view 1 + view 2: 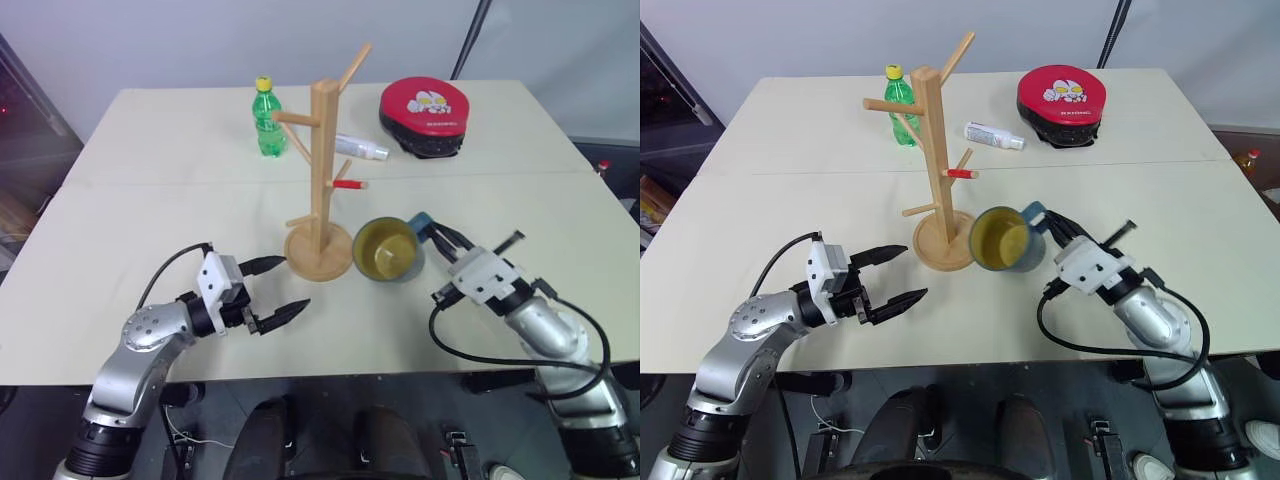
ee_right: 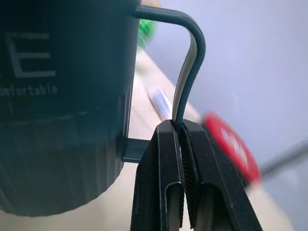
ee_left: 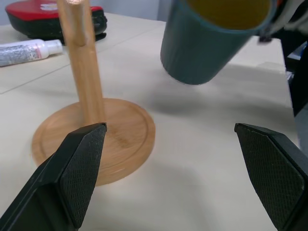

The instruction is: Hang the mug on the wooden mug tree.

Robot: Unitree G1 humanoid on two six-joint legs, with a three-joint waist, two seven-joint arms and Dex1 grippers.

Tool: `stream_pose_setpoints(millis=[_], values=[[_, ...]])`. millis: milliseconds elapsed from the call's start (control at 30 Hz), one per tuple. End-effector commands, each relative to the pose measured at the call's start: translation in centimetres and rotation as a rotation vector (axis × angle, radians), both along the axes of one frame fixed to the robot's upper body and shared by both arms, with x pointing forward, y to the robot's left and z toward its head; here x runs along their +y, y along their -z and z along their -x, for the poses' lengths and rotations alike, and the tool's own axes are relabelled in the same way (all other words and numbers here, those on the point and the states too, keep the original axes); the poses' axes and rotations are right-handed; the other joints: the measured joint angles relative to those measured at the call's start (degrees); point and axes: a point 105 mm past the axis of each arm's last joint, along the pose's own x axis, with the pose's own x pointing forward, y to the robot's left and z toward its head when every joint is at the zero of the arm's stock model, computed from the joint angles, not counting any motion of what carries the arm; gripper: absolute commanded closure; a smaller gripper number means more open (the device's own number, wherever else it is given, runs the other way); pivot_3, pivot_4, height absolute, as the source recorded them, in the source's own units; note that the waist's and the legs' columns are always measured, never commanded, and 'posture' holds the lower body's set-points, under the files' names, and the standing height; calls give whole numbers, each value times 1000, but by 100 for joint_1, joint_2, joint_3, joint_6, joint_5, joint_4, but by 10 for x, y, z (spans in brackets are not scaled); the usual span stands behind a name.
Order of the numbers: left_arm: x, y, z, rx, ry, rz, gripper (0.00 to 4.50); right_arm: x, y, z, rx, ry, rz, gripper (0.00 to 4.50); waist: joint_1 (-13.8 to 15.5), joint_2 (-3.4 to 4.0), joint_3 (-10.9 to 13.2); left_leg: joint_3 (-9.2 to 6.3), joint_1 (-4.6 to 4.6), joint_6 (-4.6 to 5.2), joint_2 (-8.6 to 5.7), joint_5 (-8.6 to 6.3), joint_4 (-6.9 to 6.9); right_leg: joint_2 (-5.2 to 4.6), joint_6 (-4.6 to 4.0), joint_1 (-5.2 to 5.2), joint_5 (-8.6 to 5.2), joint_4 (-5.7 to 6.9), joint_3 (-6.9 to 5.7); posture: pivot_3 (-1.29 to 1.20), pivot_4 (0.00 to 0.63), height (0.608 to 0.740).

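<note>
The dark blue mug (image 1: 386, 249) with a yellow-olive inside hangs in the air just right of the wooden mug tree (image 1: 322, 190), its mouth tilted toward me. My right gripper (image 1: 432, 232) is shut on the mug's loop handle (image 2: 188, 62), the fingers (image 2: 166, 178) pinching the thin strap. In the left wrist view the mug (image 3: 211, 41) floats above the tabletop beside the tree's round base (image 3: 96, 139). My left gripper (image 1: 280, 290) stands open and empty near the table's front, left of the tree's base. One low peg (image 1: 348, 184) has a red tip.
A green plastic bottle (image 1: 267, 118) stands behind the tree. A white tube (image 1: 362, 148) lies to its right, and a red and black round pad (image 1: 425, 115) sits at the back right. The cream table (image 1: 150, 230) has a seam across its middle.
</note>
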Motion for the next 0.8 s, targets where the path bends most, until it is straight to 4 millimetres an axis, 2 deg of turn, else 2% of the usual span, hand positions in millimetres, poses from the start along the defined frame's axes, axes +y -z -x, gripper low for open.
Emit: stream_pose_setpoints(millis=[33,200,467,800], values=[[7,-18,-2,-66,-4,19,0,15,-27,5,-41,-77,6,4476,27,-4,1,-1,0,0,1,0,0,-3,0,1,0,-2,0,0,150,740],[13,-31,-4,-86,-22,55,0,22,-37,0,-8,-117,26,4476,63,-16,6,-1,-5,0,-2,-1,0,-17,1,4,0,-10,-5,0,150,740],[15,-38,-3,-97,-38,68,0,32,-44,-5,15,-162,61,4476,36,-16,6,0,-4,0,-1,0,0,-17,0,2,0,-4,-5,0,150,740],[16,-63,1,-123,-30,117,0,45,-46,-18,80,-182,104,4476,42,-16,6,0,-4,0,-1,0,0,-18,1,1,0,-4,-5,0,150,740]])
